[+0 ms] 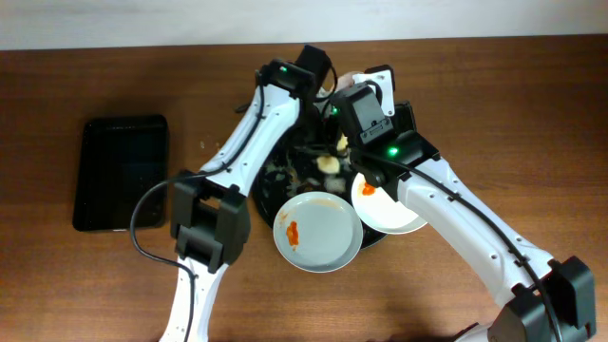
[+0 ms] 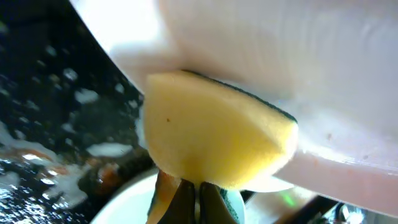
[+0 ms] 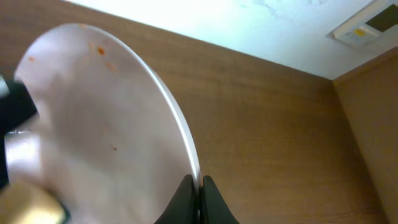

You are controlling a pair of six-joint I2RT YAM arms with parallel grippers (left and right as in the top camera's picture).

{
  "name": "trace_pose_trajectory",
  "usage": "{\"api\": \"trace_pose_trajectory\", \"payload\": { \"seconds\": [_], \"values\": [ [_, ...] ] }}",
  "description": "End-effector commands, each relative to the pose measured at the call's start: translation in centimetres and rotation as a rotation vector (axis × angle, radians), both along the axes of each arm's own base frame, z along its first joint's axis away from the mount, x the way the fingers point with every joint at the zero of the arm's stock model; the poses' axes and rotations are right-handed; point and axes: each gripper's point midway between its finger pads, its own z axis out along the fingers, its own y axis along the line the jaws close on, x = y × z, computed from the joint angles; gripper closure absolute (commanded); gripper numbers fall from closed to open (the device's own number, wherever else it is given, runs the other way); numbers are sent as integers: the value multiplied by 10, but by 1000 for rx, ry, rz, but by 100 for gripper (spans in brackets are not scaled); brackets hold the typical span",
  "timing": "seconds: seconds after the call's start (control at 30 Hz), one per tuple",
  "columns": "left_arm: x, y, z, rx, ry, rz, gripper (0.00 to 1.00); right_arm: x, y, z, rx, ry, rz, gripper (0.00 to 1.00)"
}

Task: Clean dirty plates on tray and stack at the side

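Note:
My right gripper (image 3: 200, 186) is shut on the rim of a white plate (image 3: 93, 124) and holds it up on edge; small red specks mark its face. My left gripper (image 2: 199, 199) is shut on a yellow sponge (image 2: 217, 134), which presses against that plate (image 2: 280, 50). In the overhead view both grippers meet over the round black tray (image 1: 271, 195). A pale bluish plate (image 1: 318, 231) with a red smear lies at the tray's front. A white plate (image 1: 385, 207) with a red smear lies beside it, partly under my right arm.
The tray floor (image 2: 37, 124) is wet, with food scraps and foam. A smaller black rectangular tray (image 1: 122, 171) sits on the wooden table (image 1: 76, 275) at the left. Both arms cross over the round tray.

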Motion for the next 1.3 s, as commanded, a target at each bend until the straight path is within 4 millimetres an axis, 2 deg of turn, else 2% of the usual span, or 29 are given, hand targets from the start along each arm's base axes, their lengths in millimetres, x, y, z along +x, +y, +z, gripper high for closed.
{"api": "trace_pose_trajectory", "payload": {
  "seconds": [0.0, 0.13, 0.23, 0.33, 0.5, 0.63, 0.77, 0.93, 1.03, 1.17, 1.27],
  "values": [
    [-7, 2, -3, 8, 31, -9, 100, 5, -1, 26, 4, -86, -35, 96],
    [-18, -8, 4, -63, 90, -22, 100, 5, -3, 28, -2, -97, -46, 96],
    [-17, -8, 4, -69, 80, -32, 100, 6, -3, 29, 0, -100, -46, 96],
    [-3, 3, -1, -19, 25, -13, 100, 5, -3, 29, 0, -99, -45, 96],
    [36, 24, -6, 53, -121, 40, 100, 5, -3, 29, 0, -99, -44, 96],
    [53, 27, -3, 45, -178, 60, 100, 5, -3, 29, 0, -99, -44, 96],
    [54, 29, -3, 44, -179, 64, 100, 5, -3, 28, -17, -89, -34, 96],
    [45, 34, -4, 64, -141, 63, 100, 4, -4, 27, -55, -67, -13, 96],
    [41, 42, -5, 79, -116, 66, 100, 2, -6, 26, -135, -25, 26, 96],
    [42, 55, -6, 86, -93, 89, 100, -2, -19, 30, -237, -4, -2, 96],
    [44, 63, -5, 89, -86, 104, 100, -5, -20, 27, -255, 20, 5, 96]
  ]
}}
